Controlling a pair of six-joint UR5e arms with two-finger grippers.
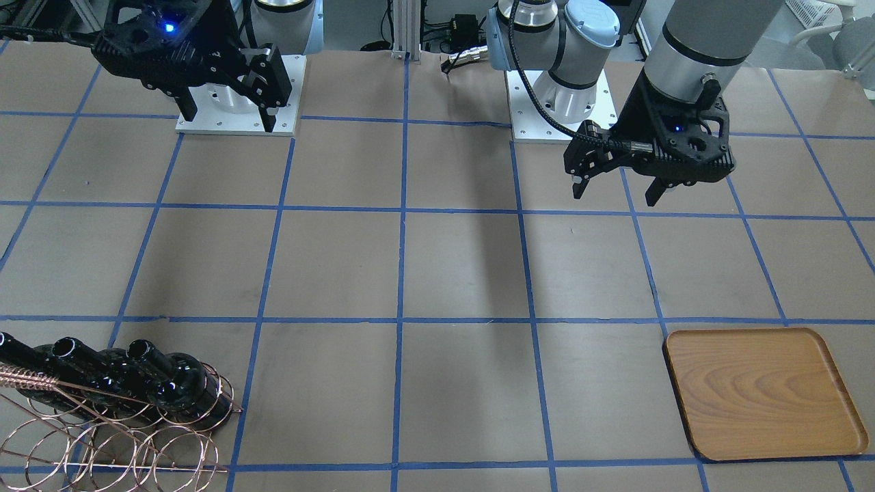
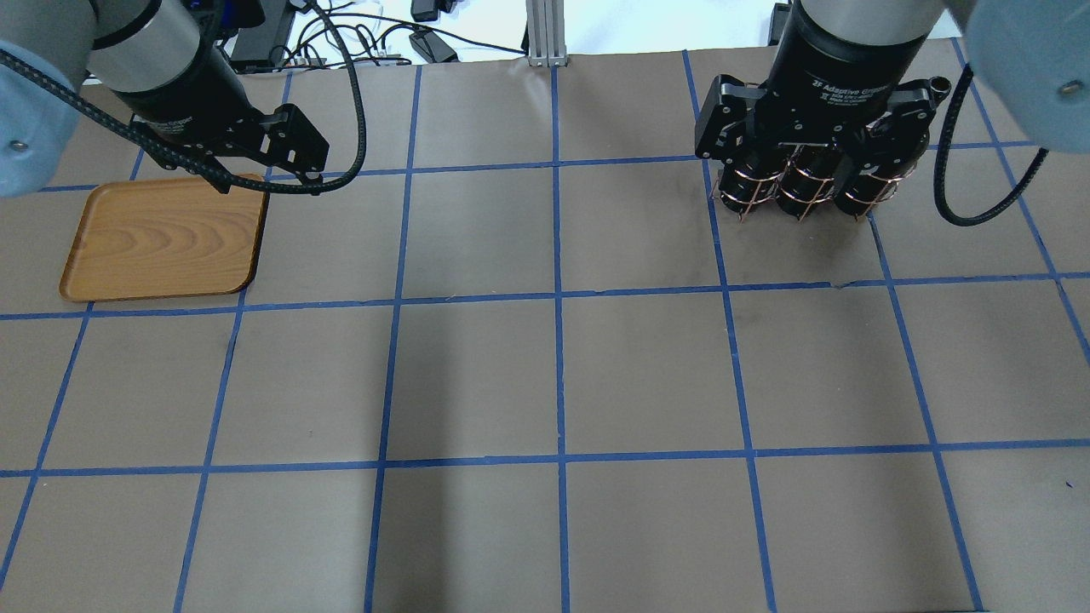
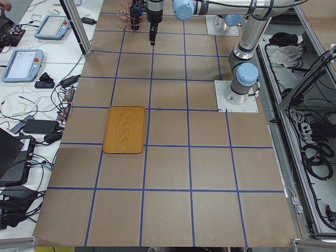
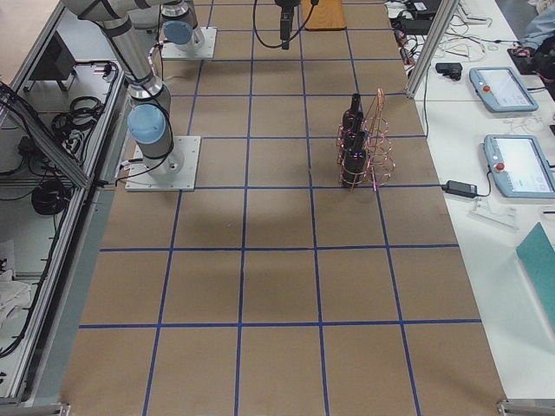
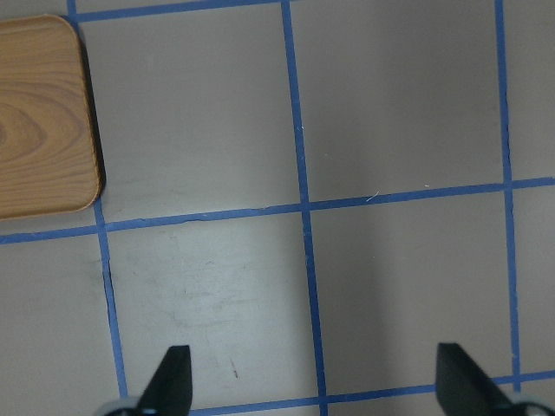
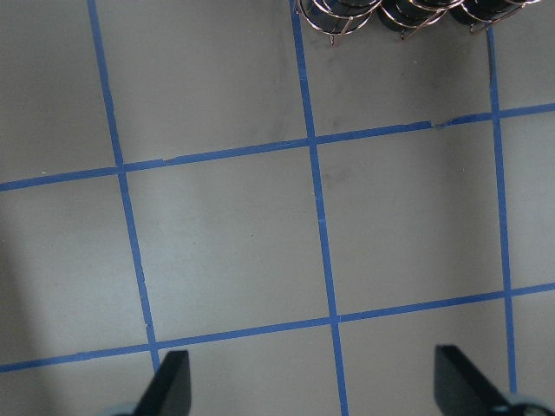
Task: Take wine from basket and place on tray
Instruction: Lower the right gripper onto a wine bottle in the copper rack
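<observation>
Three black wine bottles (image 1: 137,379) stand upright, side by side, in the copper wire basket (image 1: 116,441) at the table's far edge on my right. They also show in the exterior right view (image 4: 351,143). The wooden tray (image 1: 762,393) lies flat and bare on my left, and also shows in the overhead view (image 2: 162,243). My right gripper (image 1: 229,119) is open and empty, high above the table and well short of the basket (image 6: 408,13). My left gripper (image 1: 615,195) is open and empty, hanging above the table beside the tray's corner (image 5: 43,121).
Brown paper with a blue tape grid covers the table (image 2: 553,375). The two arm bases (image 1: 236,102) stand on white plates at the robot's side. Cables and an aluminium post (image 2: 545,30) lie beyond the far edge.
</observation>
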